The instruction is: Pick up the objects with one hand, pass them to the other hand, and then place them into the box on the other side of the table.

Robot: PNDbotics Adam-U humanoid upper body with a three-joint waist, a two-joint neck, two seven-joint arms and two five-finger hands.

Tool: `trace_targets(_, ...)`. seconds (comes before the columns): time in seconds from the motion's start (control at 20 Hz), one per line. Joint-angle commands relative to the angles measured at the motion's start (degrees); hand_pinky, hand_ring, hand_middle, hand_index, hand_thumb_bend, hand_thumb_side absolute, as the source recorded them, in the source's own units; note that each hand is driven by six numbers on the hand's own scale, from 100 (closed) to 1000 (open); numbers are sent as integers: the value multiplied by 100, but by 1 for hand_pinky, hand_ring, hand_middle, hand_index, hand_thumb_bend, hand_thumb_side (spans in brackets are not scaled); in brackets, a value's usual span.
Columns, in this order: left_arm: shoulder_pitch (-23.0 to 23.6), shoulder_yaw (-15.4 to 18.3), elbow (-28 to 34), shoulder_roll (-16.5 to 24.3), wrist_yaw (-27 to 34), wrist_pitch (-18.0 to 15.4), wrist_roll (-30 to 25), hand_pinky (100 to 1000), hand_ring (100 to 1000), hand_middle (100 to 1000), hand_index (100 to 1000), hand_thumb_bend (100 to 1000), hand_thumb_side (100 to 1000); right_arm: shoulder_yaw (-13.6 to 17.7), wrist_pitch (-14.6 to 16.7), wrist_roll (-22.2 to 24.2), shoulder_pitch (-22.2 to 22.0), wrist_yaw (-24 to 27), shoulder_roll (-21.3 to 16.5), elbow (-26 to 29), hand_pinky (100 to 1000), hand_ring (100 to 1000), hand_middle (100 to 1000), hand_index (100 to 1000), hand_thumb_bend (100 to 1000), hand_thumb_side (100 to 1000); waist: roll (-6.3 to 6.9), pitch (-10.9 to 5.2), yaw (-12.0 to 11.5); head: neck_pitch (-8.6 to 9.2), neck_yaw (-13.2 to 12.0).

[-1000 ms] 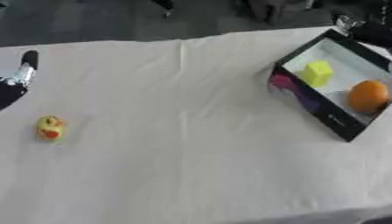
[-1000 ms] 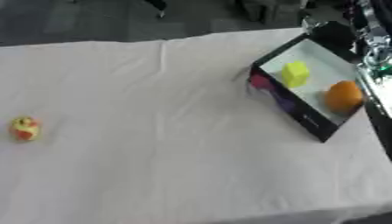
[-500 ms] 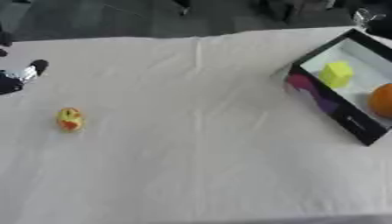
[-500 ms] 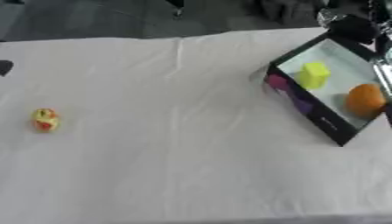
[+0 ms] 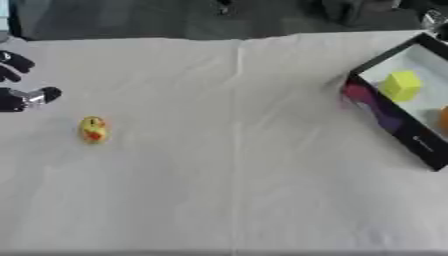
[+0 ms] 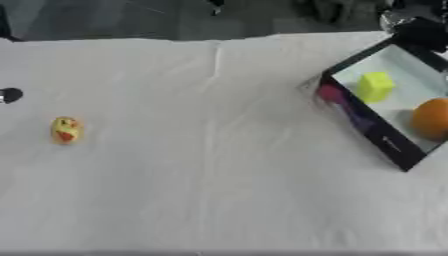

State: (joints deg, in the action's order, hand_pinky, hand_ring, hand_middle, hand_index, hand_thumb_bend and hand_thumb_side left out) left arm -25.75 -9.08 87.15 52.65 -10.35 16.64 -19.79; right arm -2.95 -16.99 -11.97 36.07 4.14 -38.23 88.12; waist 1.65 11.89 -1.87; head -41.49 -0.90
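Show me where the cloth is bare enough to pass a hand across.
The wide middle of the white cloth, between the small yellow toy and the black box, is bare. The box already holds a yellow block and an orange. The left hand crowds the left edge.

White-clothed table (image 5: 236, 175): yellow toy (image 5: 94, 129), box (image 6: 372, 131).

Left hand (image 5: 19, 80) at left edge over the white-clothed bench (image 5: 236, 175), fingers spread. Small yellow-red toy (image 5: 94, 129) lies near it, untouched. Black box (image 5: 398, 102) at right edge holds a yellow cube (image 5: 402, 85).
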Motion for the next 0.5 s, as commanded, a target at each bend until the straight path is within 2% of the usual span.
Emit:
trace_targets(0.05, -131, -27, 6, 276, 197, -34, -294, 864, 756, 736, 801, 574, 469, 19, -19, -16, 99, -54, -189, 31, 961, 868, 851, 863, 383, 208, -15, -123, -10, -20, -36)
trace_targets(0.3, -220, -186, 48, 211, 292, -111, -541, 863, 757, 730, 786, 608, 411, 18, -27, -28, 64, -84, -191, -5, 961, 867, 850, 861, 386, 210, -36, -110, 2, -32, -17)
trace_targets(0.5, -275, -390, 50, 139, 142, -89, -739, 864, 765, 736, 798, 629, 379, -2, -33, -13, 54, -109, -175, -26, 961, 866, 849, 859, 387, 212, -31, -97, 21, -47, -7)
